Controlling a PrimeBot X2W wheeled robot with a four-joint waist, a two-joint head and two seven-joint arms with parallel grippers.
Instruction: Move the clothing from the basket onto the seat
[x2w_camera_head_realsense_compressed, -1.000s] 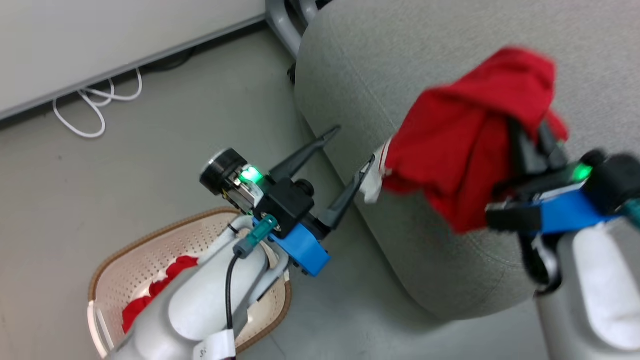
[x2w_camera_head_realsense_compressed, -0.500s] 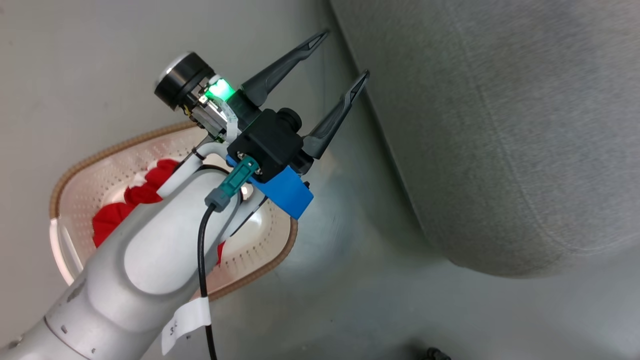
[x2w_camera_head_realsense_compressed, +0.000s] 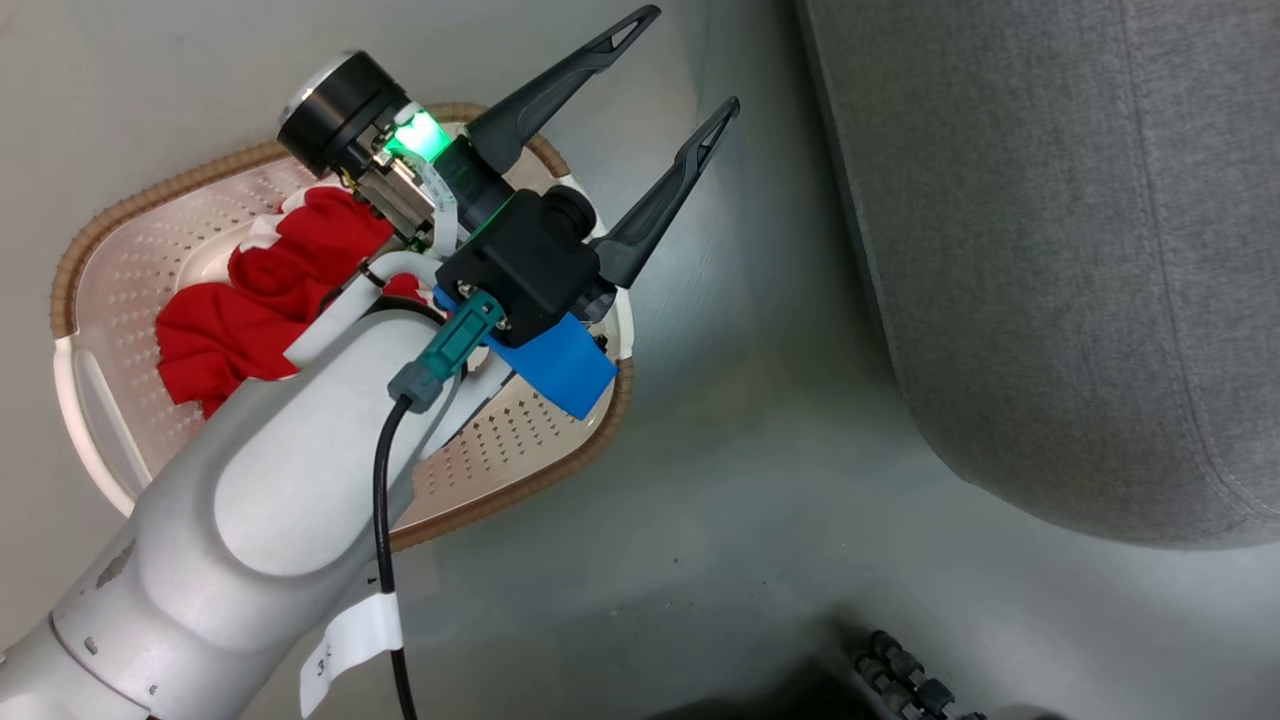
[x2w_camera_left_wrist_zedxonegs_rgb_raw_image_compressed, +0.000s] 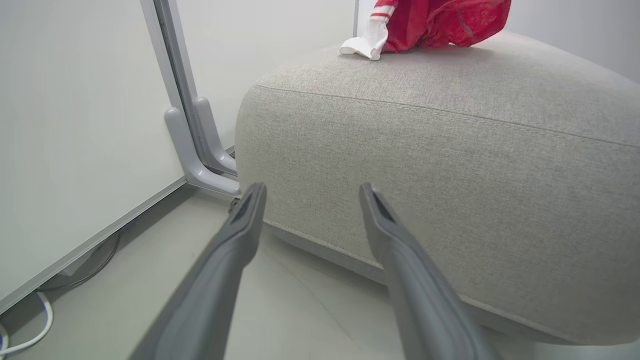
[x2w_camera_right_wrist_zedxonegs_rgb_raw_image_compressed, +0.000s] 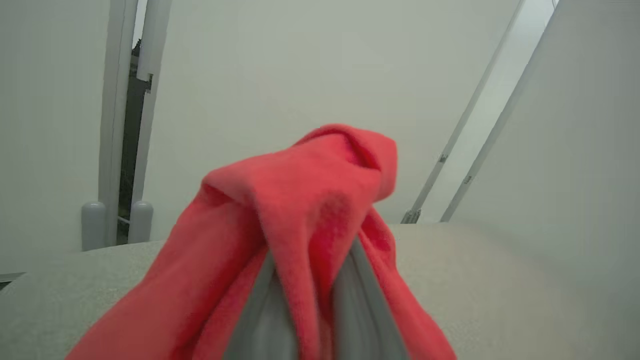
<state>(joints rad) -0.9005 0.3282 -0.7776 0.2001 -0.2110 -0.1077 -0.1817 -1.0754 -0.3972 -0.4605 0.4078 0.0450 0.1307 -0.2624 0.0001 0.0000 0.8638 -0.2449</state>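
In the head view, the left gripper (x2w_camera_head_realsense_compressed: 692, 58) was at the top middle of the frame, and its fingers reached out past the rim of the basket (x2w_camera_head_realsense_compressed: 520, 490). The two dark fingers were spread wide apart with nothing between them. A red cloth (x2w_camera_head_realsense_compressed: 250, 300) lay bunched up inside the basket at the upper left, partly hidden by the arm. The big grey seat (x2w_camera_head_realsense_compressed: 1050, 250) was on the right side, with bare floor (x2w_camera_head_realsense_compressed: 760, 450) between it and the basket. In the right wrist view, the right gripper (x2w_camera_right_wrist_zedxonegs_rgb_raw_image_compressed: 312, 260) pinched the other red cloth (x2w_camera_right_wrist_zedxonegs_rgb_raw_image_compressed: 300, 190), which hung over both fingers above the seat. At the top of the left wrist view, that cloth's white end touched the seat top.
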